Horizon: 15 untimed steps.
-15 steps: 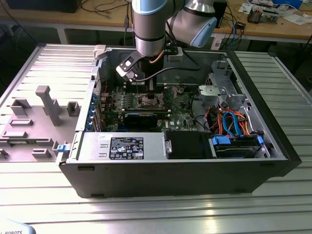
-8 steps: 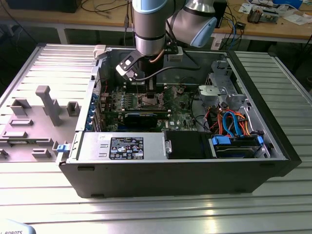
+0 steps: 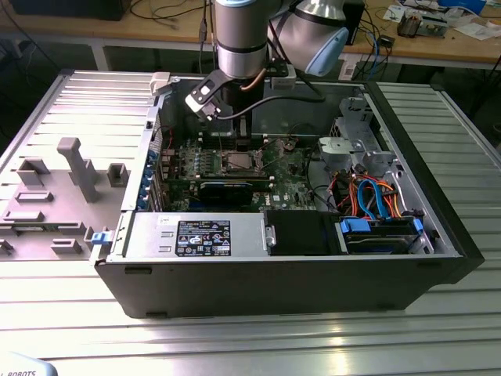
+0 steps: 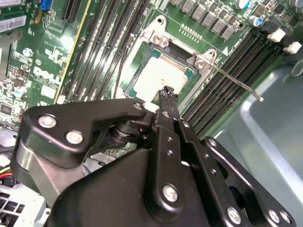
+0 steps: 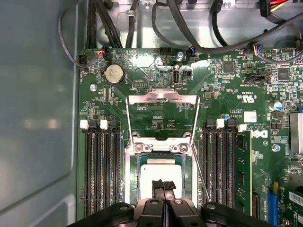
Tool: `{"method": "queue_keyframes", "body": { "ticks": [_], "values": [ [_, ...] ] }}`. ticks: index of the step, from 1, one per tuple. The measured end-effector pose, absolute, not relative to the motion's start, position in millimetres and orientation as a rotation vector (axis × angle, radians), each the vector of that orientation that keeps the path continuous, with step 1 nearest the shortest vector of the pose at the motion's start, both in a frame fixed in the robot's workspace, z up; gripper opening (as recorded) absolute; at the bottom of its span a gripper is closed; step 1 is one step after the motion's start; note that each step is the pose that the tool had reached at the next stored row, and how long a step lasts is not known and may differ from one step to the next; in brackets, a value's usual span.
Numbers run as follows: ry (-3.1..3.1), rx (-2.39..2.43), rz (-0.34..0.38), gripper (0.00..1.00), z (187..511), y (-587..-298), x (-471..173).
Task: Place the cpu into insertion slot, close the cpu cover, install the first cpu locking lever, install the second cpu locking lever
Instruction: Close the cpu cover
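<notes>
The arm (image 3: 241,39) reaches down from twelve o'clock in the exterior view into an open computer case (image 3: 438,235) that lies on its side on a slatted metal table (image 3: 250,345). Its gripper (image 5: 163,184) hangs over the socket (image 3: 237,162) in the middle of the green board (image 3: 286,168). In the first wrist view the two black fingertips (image 5: 157,185) are pressed together with nothing between them, and they sit right above the near edge of the chip (image 5: 163,168). The chip lies flat, silvery side up, inside the socket's metal rim. Whether the tips touch it cannot be told. The cover (image 5: 163,98) is swung fully open and stands tilted up off the board on the far side of its hinge, with green board showing through its window. A thin lever (image 4: 236,82) sticks out unlatched beside the socket. Long black memory slots (image 5: 102,165) run along both sides of the socket, and a coin battery (image 5: 113,74) sits beyond the open cover. In the exterior view a long black bar (image 3: 227,188) lies at six o'clock from the socket, a black drive box (image 3: 301,233) at about four o'clock, and blue and orange cables (image 3: 376,196) at about three o'clock. A grey tray of plastic fixtures (image 3: 55,188) lies outside the case at nine o'clock.
</notes>
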<state>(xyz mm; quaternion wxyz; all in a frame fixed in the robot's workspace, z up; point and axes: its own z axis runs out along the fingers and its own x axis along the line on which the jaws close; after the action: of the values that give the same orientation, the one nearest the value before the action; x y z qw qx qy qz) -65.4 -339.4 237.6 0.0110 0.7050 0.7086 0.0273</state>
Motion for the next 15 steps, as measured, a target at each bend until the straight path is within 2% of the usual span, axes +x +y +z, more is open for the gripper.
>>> {"method": "queue_keyframes", "body": {
  "ticks": [15],
  "values": [
    [2.211,2.199,0.085,0.11,243.6,-339.4,-65.4]
  ]
}}
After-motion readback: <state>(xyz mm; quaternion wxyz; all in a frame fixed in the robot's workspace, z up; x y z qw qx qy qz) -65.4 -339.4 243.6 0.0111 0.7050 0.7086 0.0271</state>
